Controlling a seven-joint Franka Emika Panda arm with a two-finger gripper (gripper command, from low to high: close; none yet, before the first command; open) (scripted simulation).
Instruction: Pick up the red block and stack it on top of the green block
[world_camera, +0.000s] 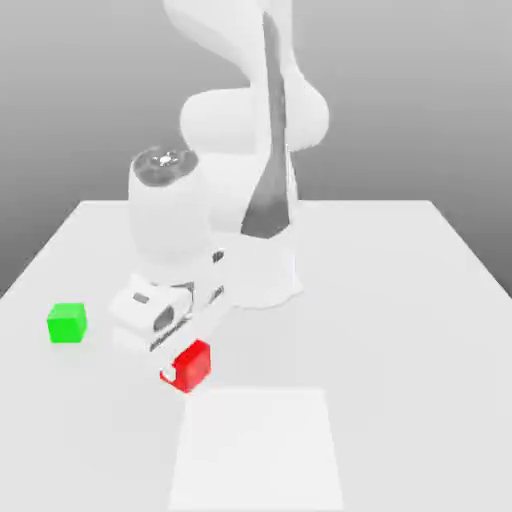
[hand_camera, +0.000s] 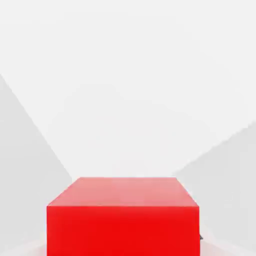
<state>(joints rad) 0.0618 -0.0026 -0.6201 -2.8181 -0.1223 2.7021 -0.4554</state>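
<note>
Two cubes matter on the desk (world_camera: 400, 300): the green block (world_camera: 66, 323) lies at about ten o'clock from the red block (world_camera: 190, 365), well apart. The tool (world_camera: 178, 372) seems closed around the red block.

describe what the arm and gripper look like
The arm is glossy white with rounded, bulbous links and a dark grey strip down one link. A grey disc caps the wrist joint. The gripper has a boxy white body with small dark slots and short white fingers.
</note>
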